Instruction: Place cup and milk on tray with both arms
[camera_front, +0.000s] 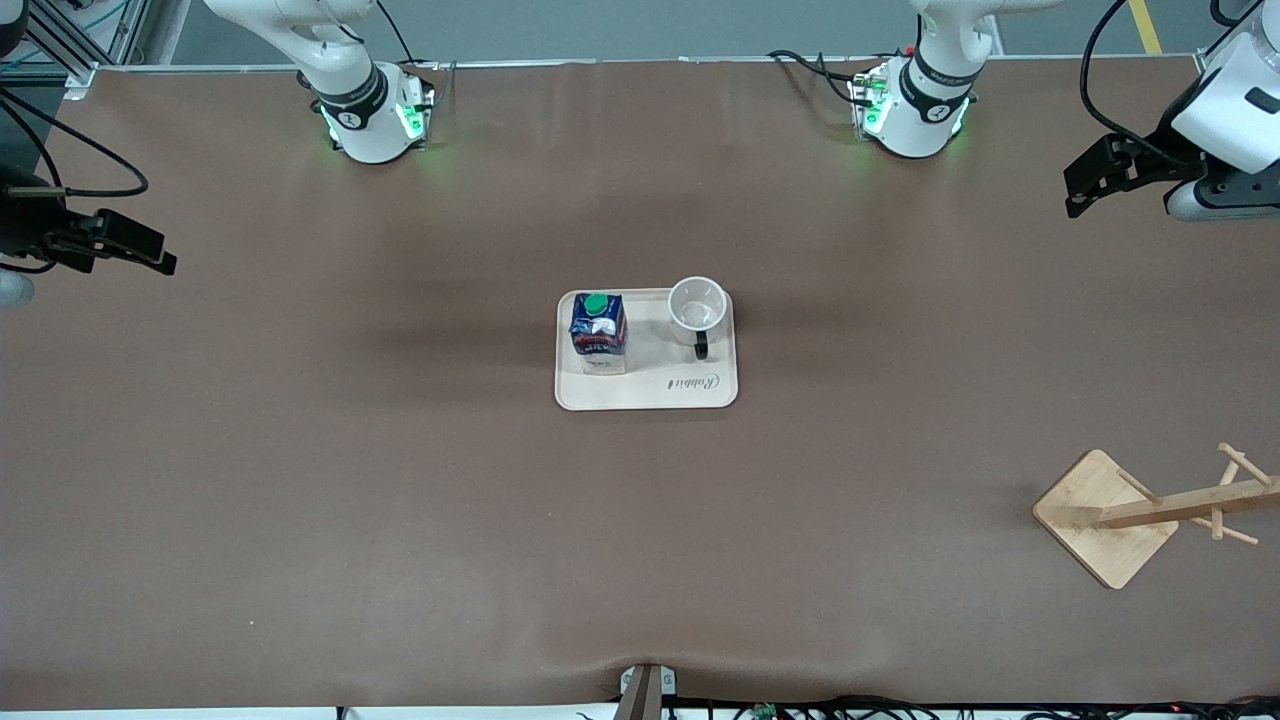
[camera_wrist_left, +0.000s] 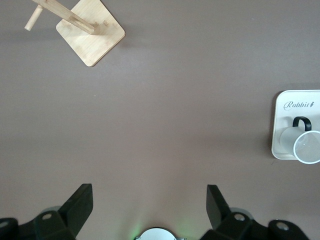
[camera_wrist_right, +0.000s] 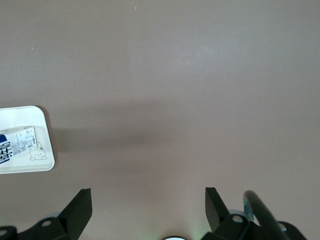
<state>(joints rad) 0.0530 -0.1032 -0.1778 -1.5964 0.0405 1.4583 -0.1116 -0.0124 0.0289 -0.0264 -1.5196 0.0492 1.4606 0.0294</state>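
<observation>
The cream tray (camera_front: 660, 392) lies at the middle of the table. The milk (camera_front: 598, 330) stands upright on it at the right arm's end. The cup (camera_front: 697, 305) stands upright on it at the left arm's end, its black handle toward the front camera. My left gripper (camera_front: 1075, 192) is open and empty, high over the left arm's end of the table. My right gripper (camera_front: 160, 255) is open and empty over the right arm's end. The left wrist view shows the gripper (camera_wrist_left: 149, 200), the cup (camera_wrist_left: 305, 145) and the tray (camera_wrist_left: 280, 117). The right wrist view shows the gripper (camera_wrist_right: 148, 200), the tray (camera_wrist_right: 20, 115) and the milk's pale side (camera_wrist_right: 15, 142).
A wooden rack with pegs on a square base (camera_front: 1100, 520) stands near the left arm's end, nearer to the front camera than the tray; it also shows in the left wrist view (camera_wrist_left: 90, 32). Brown table surface surrounds the tray.
</observation>
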